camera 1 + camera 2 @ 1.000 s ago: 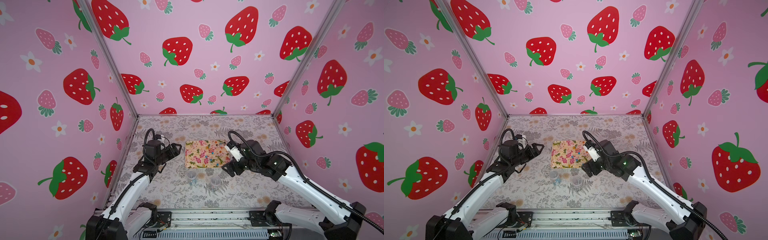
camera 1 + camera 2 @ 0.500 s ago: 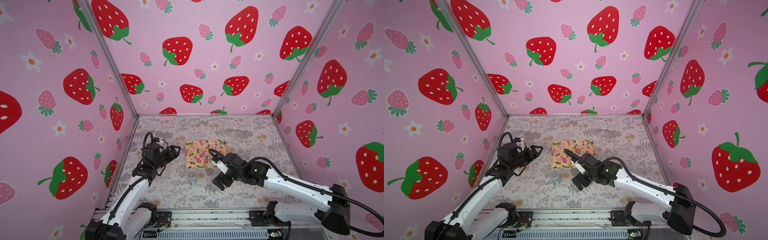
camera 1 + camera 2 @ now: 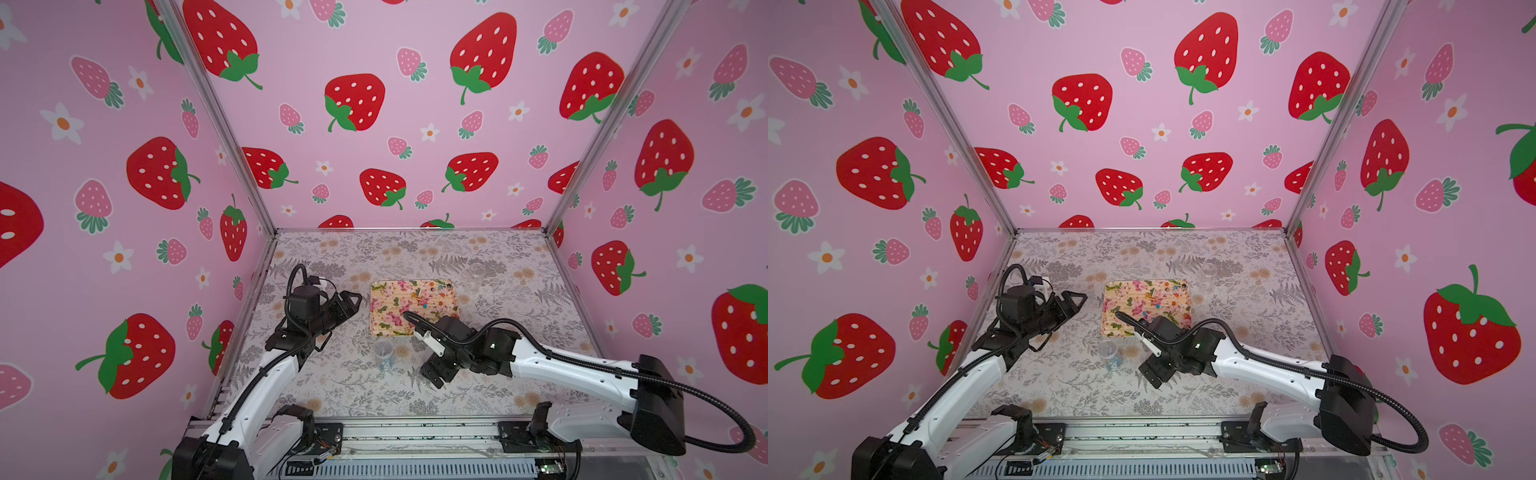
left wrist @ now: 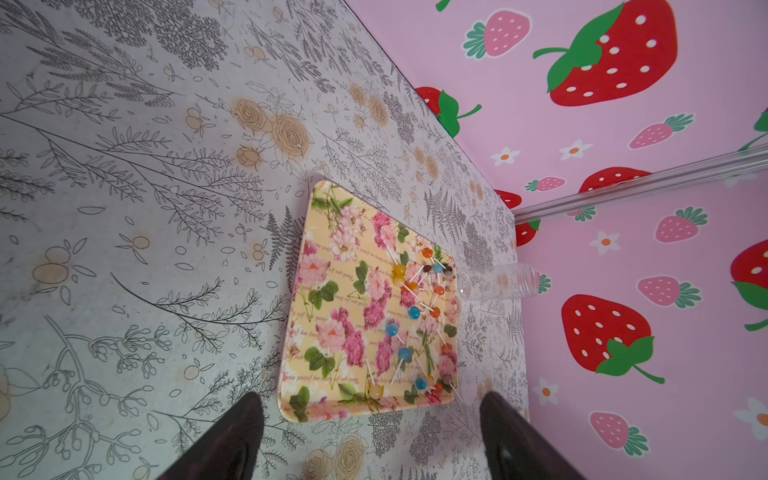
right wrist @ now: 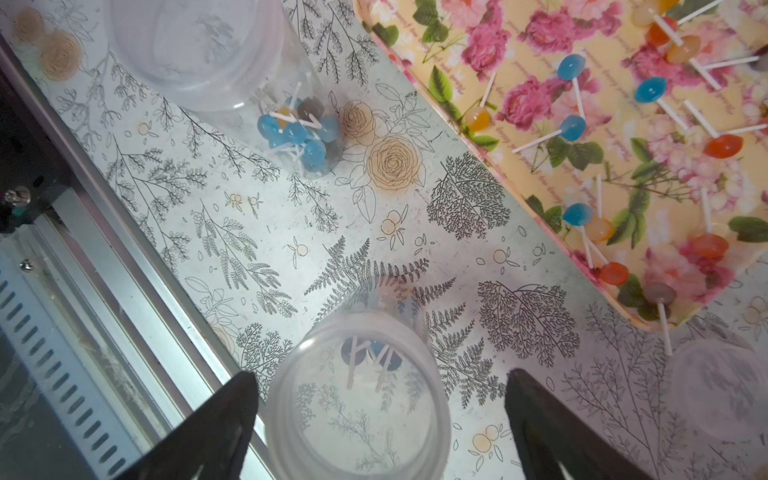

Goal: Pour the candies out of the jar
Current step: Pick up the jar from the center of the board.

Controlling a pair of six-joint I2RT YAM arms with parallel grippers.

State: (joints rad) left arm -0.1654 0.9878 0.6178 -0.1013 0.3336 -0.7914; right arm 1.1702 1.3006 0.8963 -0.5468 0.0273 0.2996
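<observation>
The right arm stretches low across the front of the table [image 3: 353,386]. Its forearm is nearly level and its wrist is bent, so the right gripper [image 3: 436,374] points steeply down. Its fingers [image 5: 224,424] stand wide apart on either side of an upright clear jar [image 5: 357,419]. One finger is just beside the rim and the other is clear of it, so nothing is clamped. A few lollipops [image 5: 376,357] lie in the bottom of this jar. Ahead of the fingertips a second jar [image 5: 291,124] holds a clump of mostly blue ones. The floral tray [image 5: 415,62] lies further ahead.

The left arm rises from its base and folds at the elbow, holding the left gripper [image 3: 351,301] above the table, slanting down and aimed at the tray's near edge. Its fingers [image 4: 232,440] are spread with nothing between them. More lollipops lie scattered on the half of the tray away from this gripper. Past that edge an empty jar [image 4: 498,282] stands upright.
</observation>
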